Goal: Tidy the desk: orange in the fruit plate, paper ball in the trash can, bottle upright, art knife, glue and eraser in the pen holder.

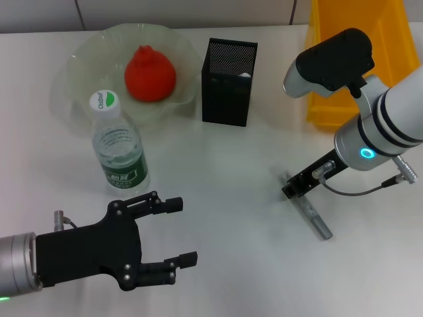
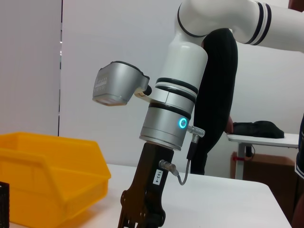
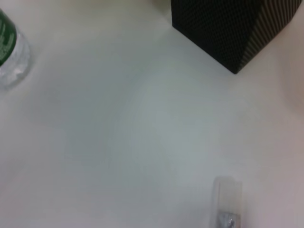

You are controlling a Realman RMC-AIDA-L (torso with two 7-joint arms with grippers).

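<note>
The orange (image 1: 150, 73) lies in the pale green fruit plate (image 1: 79, 63) at the back left. The clear bottle (image 1: 117, 148) with a green label stands upright in front of the plate; it also shows in the right wrist view (image 3: 10, 50). The black mesh pen holder (image 1: 229, 81) stands at the back centre, with something pale inside. The grey art knife (image 1: 312, 214) lies flat on the table at the right; its end shows in the right wrist view (image 3: 227, 204). My right gripper (image 1: 295, 187) is low over the knife's far end. My left gripper (image 1: 182, 231) is open and empty at the front left.
A yellow bin (image 1: 344, 66) stands at the back right behind my right arm; it also shows in the left wrist view (image 2: 47, 175). The pen holder shows in the right wrist view (image 3: 228, 28). No paper ball, glue stick or eraser shows on the table.
</note>
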